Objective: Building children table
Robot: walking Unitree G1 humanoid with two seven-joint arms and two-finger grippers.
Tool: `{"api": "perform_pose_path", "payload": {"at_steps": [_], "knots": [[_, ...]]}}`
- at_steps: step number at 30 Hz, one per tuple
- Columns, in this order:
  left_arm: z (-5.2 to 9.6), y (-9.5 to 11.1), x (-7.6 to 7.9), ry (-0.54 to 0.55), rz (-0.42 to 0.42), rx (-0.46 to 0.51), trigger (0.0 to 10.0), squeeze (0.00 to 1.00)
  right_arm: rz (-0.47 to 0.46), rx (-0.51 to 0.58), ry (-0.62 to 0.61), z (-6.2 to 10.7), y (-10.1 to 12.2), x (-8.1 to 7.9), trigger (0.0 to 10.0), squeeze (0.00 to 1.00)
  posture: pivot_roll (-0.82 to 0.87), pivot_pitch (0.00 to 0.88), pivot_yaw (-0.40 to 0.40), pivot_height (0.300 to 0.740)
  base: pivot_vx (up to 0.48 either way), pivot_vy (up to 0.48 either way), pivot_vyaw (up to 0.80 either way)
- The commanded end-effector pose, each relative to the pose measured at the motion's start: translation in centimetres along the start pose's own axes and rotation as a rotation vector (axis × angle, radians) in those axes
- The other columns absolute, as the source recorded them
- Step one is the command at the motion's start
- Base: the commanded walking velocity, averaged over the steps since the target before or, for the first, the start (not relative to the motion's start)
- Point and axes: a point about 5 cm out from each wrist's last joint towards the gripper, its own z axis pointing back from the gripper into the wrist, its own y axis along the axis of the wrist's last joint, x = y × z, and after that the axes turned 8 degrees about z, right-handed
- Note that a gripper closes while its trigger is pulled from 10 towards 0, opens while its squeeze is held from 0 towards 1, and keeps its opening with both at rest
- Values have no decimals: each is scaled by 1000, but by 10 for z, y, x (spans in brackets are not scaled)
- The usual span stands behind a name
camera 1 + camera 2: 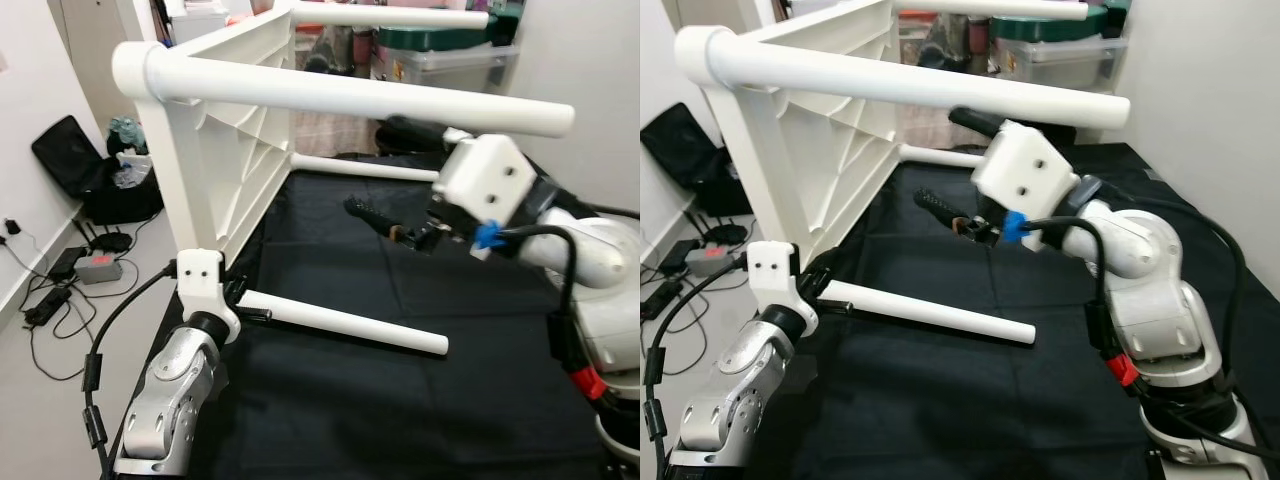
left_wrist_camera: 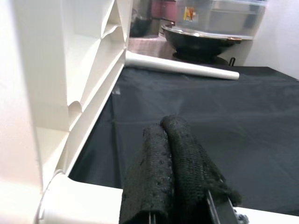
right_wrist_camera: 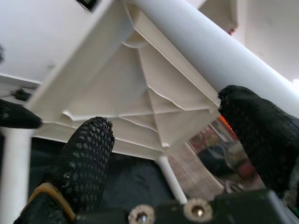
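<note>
Nearest, on the left, the left gripper (image 1: 250, 300) has its fingers pressed together at the base of the white table's near lower leg (image 1: 345, 323), which lies along the black cloth (image 1: 400, 400). The white children's table (image 1: 230, 140) stands on its side, legs pointing right. Farther right, the right gripper (image 1: 945, 210) hangs spread, empty, below the upper leg (image 1: 370, 98). Storage bins (image 1: 445, 55) sit beyond.
</note>
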Motion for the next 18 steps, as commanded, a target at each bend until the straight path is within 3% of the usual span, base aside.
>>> {"api": "perform_pose_path", "payload": {"at_steps": [1,3,9,14,18], "knots": [[-3,0,-3,20,10,2,10000,0,29,11,-20,-6,12,-1,10000,0,-97,0,21,740,0,0,0],[-4,0,-3,20,11,1,10000,0,30,14,-22,-7,16,-3,10000,0,-99,0,21,740,0,0,0],[-8,-2,0,15,31,-7,10000,0,193,-33,-89,-14,18,-13,10000,0,-119,0,27,740,0,0,0],[-13,-5,4,5,53,-11,10000,0,281,30,-91,-18,30,-28,10000,0,-136,0,30,740,0,0,0],[-16,-5,5,2,57,-10,10000,0,238,100,-146,-18,42,-22,10000,0,-140,0,32,740,0,0,0]]}}
